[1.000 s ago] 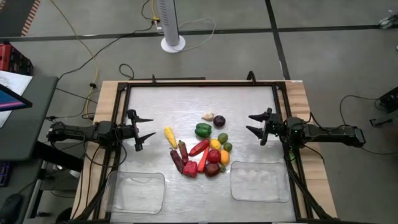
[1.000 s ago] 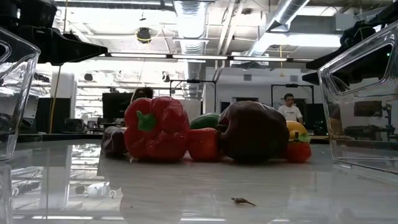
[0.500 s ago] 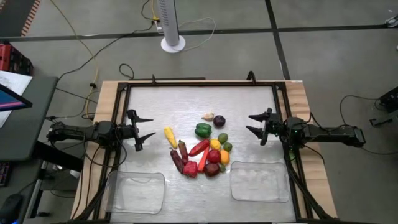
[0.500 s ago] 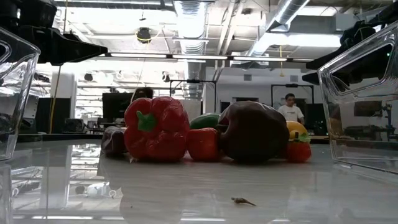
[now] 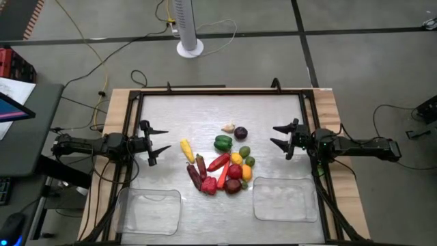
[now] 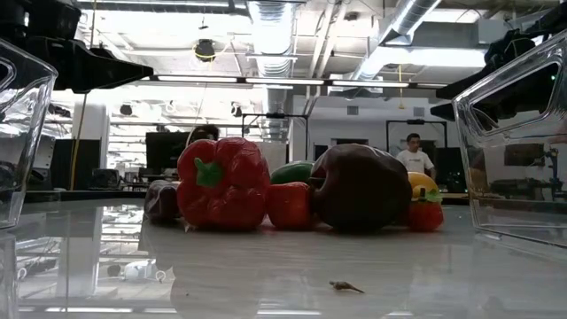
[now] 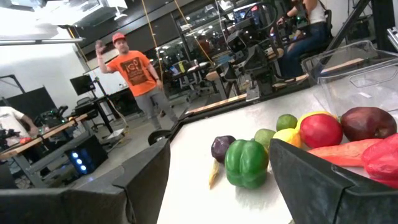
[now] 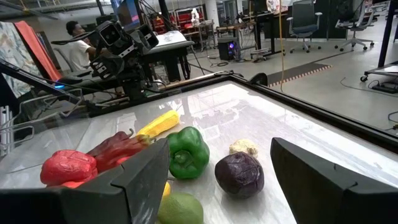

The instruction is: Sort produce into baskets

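On my left, the left pincer (image 5: 160, 143) hangs over the desk (image 5: 205, 113) near its left edge, fingers spread apart and holding nothing. Nearer the front edge on that side lies the left basket (image 5: 149, 210), a clear tray with nothing in it.

Moving inward, the produce sits in one tight cluster at mid-desk, well apart from both pincers. I note a yellow corn piece (image 5: 186, 150) on the cluster's left, then a dark red pepper (image 5: 194, 175), a red pepper (image 5: 209, 185), an orange carrot (image 5: 222, 174) and a long red chili (image 5: 218, 162). A green pepper (image 5: 222, 142) sits toward the far side, with a pale garlic piece (image 5: 228, 128) and a purple cabbage (image 5: 240, 132) just beyond it. A red apple (image 5: 234, 171), a lime (image 5: 244, 152) and a dark purple piece (image 5: 233, 186) close the cluster's right side.

The right basket (image 5: 285, 199) lies at the front right, also holding nothing. The right pincer (image 5: 281, 136) hangs over the right edge, fingers apart, gripping nothing.

Beyond the desk, a white fan stand (image 5: 189, 27) and loose cables (image 5: 89, 48) lie on the floor. In the left wrist view a person in an orange shirt (image 7: 134, 70) stands in the room behind.
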Tool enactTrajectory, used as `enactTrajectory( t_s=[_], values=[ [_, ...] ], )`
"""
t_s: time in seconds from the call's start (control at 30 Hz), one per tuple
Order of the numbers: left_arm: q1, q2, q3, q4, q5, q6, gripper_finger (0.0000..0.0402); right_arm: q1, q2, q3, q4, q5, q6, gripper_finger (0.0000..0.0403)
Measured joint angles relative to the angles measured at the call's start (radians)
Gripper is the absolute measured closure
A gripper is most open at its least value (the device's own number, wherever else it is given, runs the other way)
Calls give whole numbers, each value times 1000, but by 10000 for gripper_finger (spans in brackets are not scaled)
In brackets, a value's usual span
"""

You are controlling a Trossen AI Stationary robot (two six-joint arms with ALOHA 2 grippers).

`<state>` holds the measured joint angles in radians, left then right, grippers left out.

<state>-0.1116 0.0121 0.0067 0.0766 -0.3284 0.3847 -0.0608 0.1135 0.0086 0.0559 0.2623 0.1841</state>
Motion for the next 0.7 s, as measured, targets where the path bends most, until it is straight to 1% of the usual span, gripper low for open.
enactTrajectory(
  t_s=[0.2, 0.23, 0.33, 0.43, 0.53, 0.63, 0.7],
  values=[
    [0, 0, 0, 0, 1, -19, 141, 0, 0, 0, 0, 0, 0, 97],
    [0, 0, 0, 0, 7, -80, 141, 0, 0, 0, 0, 0, 0, 97],
    [0, 0, 0, -2, 46, -331, 141, 0, 0, 0, 0, 0, 0, 97],
    [0, 0, 0, -2, 42, -497, 141, 0, 0, 0, 0, 0, 0, 97],
    [0, 0, 0, 4, 1, -580, 141, 0, 0, 0, 0, 0, 0, 97],
    [0, 0, 0, 9, -45, -593, 141, 0, 0, 0, 0, 0, 0, 97],
    [0, 0, 0, 4, -53, -591, 141, 0, 0, 0, 9, 0, -2, 97]
  ],
)
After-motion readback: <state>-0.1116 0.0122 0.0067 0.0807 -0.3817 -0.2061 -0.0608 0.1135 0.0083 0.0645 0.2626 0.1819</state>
